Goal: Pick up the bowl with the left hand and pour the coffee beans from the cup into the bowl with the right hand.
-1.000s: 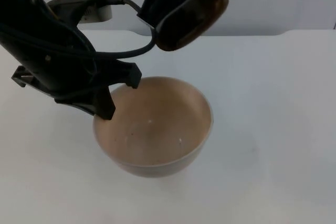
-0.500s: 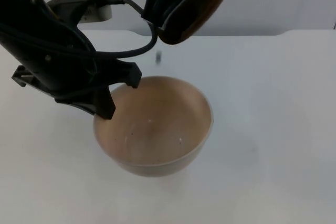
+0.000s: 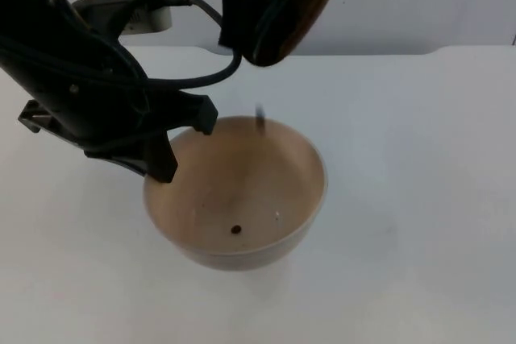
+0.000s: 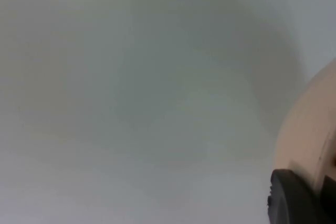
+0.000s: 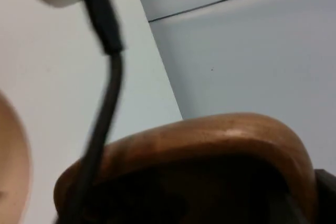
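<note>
The white desk [image 3: 419, 199] lies under a round beige ceramic bowl [image 3: 242, 199], its rim clamped by the left tool [image 3: 181, 142]. Above it the right tool [image 3: 250, 6] grips a tilted brown wooden cup [image 3: 294, 6] — one dark coffee bean [image 3: 236, 230] has landed, another is falling. Risk: beans bounce out if the tilt steepens.

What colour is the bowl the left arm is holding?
The bowl is light tan, almost beige, seen best in the top view.
</note>
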You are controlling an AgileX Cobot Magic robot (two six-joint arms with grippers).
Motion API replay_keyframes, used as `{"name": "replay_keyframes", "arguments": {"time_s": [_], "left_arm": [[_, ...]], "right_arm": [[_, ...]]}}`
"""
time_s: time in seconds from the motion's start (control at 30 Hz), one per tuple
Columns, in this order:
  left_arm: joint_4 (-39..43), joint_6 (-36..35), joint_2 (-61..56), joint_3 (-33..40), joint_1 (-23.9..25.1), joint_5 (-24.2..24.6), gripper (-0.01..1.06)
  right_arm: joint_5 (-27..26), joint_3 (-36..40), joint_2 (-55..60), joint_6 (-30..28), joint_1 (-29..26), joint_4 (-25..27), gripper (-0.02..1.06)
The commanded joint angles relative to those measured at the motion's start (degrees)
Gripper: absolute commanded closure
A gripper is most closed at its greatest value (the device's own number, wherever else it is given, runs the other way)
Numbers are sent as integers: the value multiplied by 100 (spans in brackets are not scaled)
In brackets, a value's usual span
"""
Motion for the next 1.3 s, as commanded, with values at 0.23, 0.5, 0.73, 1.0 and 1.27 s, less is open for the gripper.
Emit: {"name": "replay_keyframes", "arguments": {"time_s": [0.23,0.5,0.73,1.0,1.27], "left_arm": [[-95,0,-61,-6,15,-87,105],[-94,0,-61,-6,15,-76,105],[-94,0,-61,-6,15,-76,105],[-193,0,-61,-6,15,-87,105],[-193,0,-61,-6,15,-87,105]], "right_arm": [[6,368,-40,218,280,-659,105],[6,368,-40,40,406,-1044,105],[6,368,-40,-98,406,-1129,105],[6,368,-40,-185,406,-1602,105],[6,368,-40,-185,406,-1602,105]]}}
